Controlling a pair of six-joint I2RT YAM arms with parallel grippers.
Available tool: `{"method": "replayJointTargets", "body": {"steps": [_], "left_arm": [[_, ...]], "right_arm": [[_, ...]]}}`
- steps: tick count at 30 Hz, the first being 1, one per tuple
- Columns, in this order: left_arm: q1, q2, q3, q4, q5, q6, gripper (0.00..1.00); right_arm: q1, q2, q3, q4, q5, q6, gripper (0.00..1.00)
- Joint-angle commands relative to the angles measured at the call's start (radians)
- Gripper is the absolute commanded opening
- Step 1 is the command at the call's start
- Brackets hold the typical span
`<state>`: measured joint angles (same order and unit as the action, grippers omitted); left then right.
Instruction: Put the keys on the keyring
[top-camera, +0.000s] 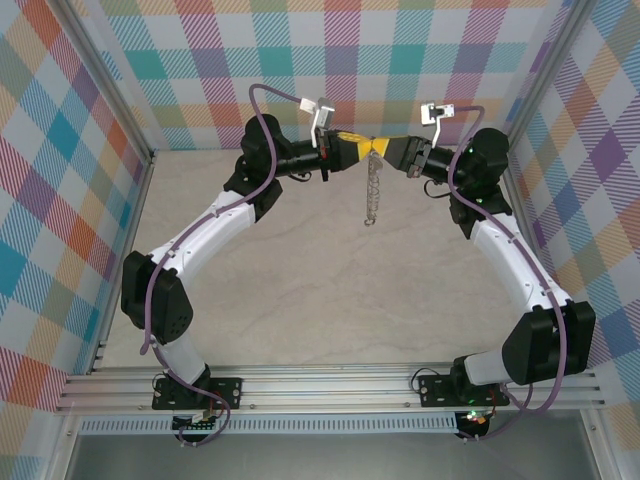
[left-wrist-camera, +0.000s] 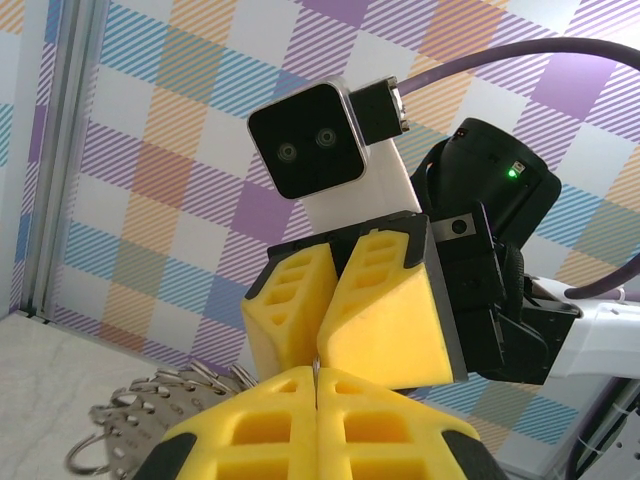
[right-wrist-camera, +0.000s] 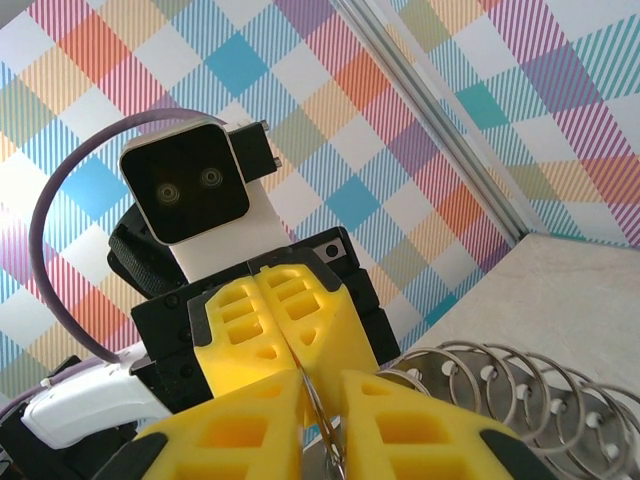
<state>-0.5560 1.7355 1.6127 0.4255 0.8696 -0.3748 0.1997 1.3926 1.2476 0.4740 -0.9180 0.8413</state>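
High over the table's back middle, my two grippers meet tip to tip. My left gripper (top-camera: 367, 147) (left-wrist-camera: 316, 388) is shut on a thin wire loop of the keyring (top-camera: 372, 192), whose grey scalloped chain hangs straight down below the fingertips. Its loops show at the lower left (left-wrist-camera: 150, 412) in the left wrist view and at the lower right (right-wrist-camera: 500, 385) in the right wrist view. My right gripper (top-camera: 382, 147) (right-wrist-camera: 323, 388) faces the left one. Its yellow fingers (left-wrist-camera: 390, 320) stand a narrow gap apart, with the same wire loop running between them. The keys are hidden.
The pale tabletop (top-camera: 300, 270) lies well below both grippers. Checked walls (top-camera: 60, 150) close in the left, back and right. A metal rail (top-camera: 330, 385) with both arm bases runs along the near edge.
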Motion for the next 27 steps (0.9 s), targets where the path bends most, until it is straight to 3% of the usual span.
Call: {"method": "replayJointTargets", "body": {"steps": [1,8,11,15,20,23,27], "left_arm": [[-0.009,-0.001,0.006,0.075,-0.001,-0.007,0.00],[-0.009,-0.006,0.002,0.075,0.002,-0.006,0.00],[-0.008,-0.007,-0.001,0.073,0.002,-0.005,0.00],[-0.008,-0.008,0.010,0.034,0.003,0.015,0.00],[0.007,-0.025,0.027,-0.061,-0.012,0.080,0.26],[0.021,-0.028,0.072,-0.186,0.018,0.155,0.35],[0.024,-0.003,0.188,-0.459,0.084,0.332,0.39]], "right_arm": [[0.000,0.002,0.024,0.016,-0.005,-0.015,0.19],[-0.002,0.010,0.042,0.002,0.003,-0.025,0.11],[-0.003,0.011,0.047,-0.013,0.008,-0.037,0.00],[-0.008,0.013,0.062,-0.062,-0.002,-0.085,0.00],[-0.026,0.025,0.116,-0.226,-0.074,-0.252,0.00],[-0.032,0.045,0.203,-0.459,-0.135,-0.455,0.00],[-0.031,0.069,0.293,-0.685,-0.154,-0.664,0.00]]}}
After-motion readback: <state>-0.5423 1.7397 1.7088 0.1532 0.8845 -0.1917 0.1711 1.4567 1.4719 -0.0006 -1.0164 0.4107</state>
